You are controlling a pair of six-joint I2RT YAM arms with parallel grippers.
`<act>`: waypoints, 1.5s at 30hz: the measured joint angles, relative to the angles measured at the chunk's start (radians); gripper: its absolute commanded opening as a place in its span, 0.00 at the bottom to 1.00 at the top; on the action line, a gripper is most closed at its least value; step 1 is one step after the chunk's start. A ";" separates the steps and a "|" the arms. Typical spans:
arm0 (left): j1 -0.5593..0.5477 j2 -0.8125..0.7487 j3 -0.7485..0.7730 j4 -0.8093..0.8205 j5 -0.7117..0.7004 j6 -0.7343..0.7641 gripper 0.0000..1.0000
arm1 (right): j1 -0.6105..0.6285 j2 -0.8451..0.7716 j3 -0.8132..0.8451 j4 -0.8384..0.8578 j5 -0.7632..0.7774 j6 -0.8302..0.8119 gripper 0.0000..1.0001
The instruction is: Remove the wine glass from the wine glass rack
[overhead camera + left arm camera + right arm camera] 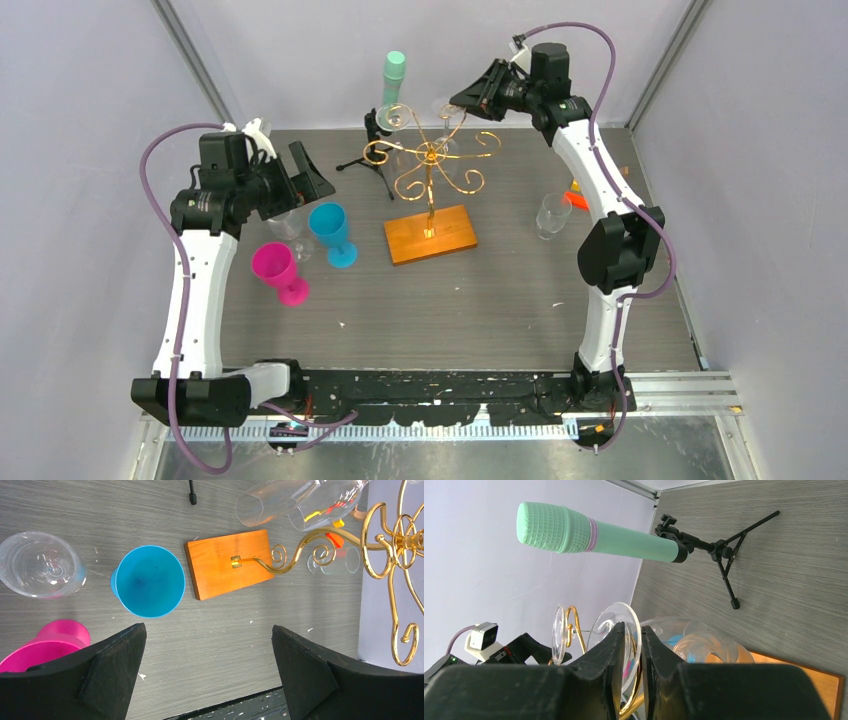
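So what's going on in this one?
The right gripper is up at the wine glass rack, its fingers almost closed at a hanging wine glass. Whether they actually grip it isn't clear. The glass is not off the rack yet. The left gripper hovers open and empty above a blue cup, a pink cup and a clear glass.

The wine glass rack (432, 153) is gold, its wooden base (455, 232) orange-brown.
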 measured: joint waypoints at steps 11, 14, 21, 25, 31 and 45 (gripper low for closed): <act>0.000 0.000 -0.003 0.003 0.000 0.000 1.00 | 0.001 -0.001 -0.010 0.077 0.004 0.079 0.42; 0.000 0.000 -0.003 0.003 0.000 0.000 1.00 | 0.001 -0.001 -0.025 0.103 0.005 0.105 0.38; 0.000 0.000 -0.004 0.005 0.000 0.000 1.00 | 0.002 -0.001 -0.040 0.108 0.013 0.138 0.18; 0.000 0.000 -0.007 0.006 0.000 0.000 1.00 | 0.003 -0.001 -0.041 0.109 0.019 0.153 0.09; 0.000 0.000 -0.011 0.006 0.000 0.000 1.00 | 0.003 -0.016 -0.041 0.111 0.038 0.176 0.00; 0.000 0.000 -0.011 0.006 0.000 0.000 1.00 | 0.003 -0.074 -0.082 0.072 0.100 0.190 0.00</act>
